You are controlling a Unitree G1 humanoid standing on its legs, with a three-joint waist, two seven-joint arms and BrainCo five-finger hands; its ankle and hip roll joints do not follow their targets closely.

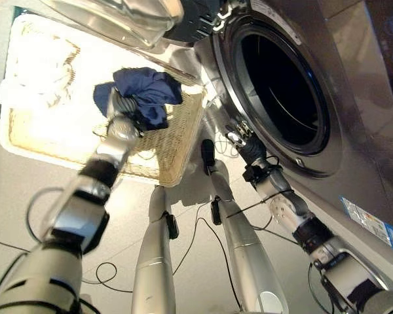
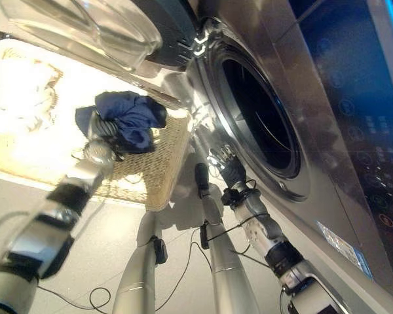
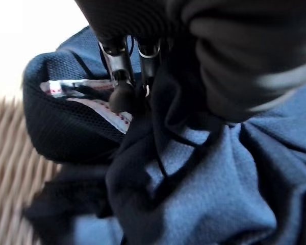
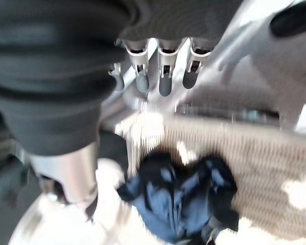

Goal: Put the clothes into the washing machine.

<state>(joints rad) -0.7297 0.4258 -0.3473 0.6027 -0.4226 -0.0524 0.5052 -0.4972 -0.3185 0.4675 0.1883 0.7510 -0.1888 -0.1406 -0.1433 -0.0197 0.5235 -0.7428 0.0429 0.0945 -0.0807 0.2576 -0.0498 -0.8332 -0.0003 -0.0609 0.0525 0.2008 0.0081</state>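
Floor-level wicker basket (image 1: 177,154) sits by the open washing machine (image 1: 354,124); left hand (image 1: 121,108) has fingers (image 3: 123,97) clenched in the navy garment (image 1: 150,91), right hand (image 1: 239,140) relaxed, empty.

The left hand (image 1: 121,108) has its fingers (image 3: 121,94) sunk into the blue garment (image 1: 147,91), so their tips are hidden. The washing machine (image 1: 354,131) and its glass door (image 1: 118,16) are cut off by the edges. White cloth (image 1: 36,69) in the basket (image 1: 173,147) is washed out.

A dark blue garment (image 1: 146,95) lay bunched in a crumpled heap at the basket's (image 1: 177,154) end nearest the washer (image 1: 285,91). A white, red-dotted band showed in its folds. The washer's door (image 1: 118,19) stood swung open, its drum dark inside.
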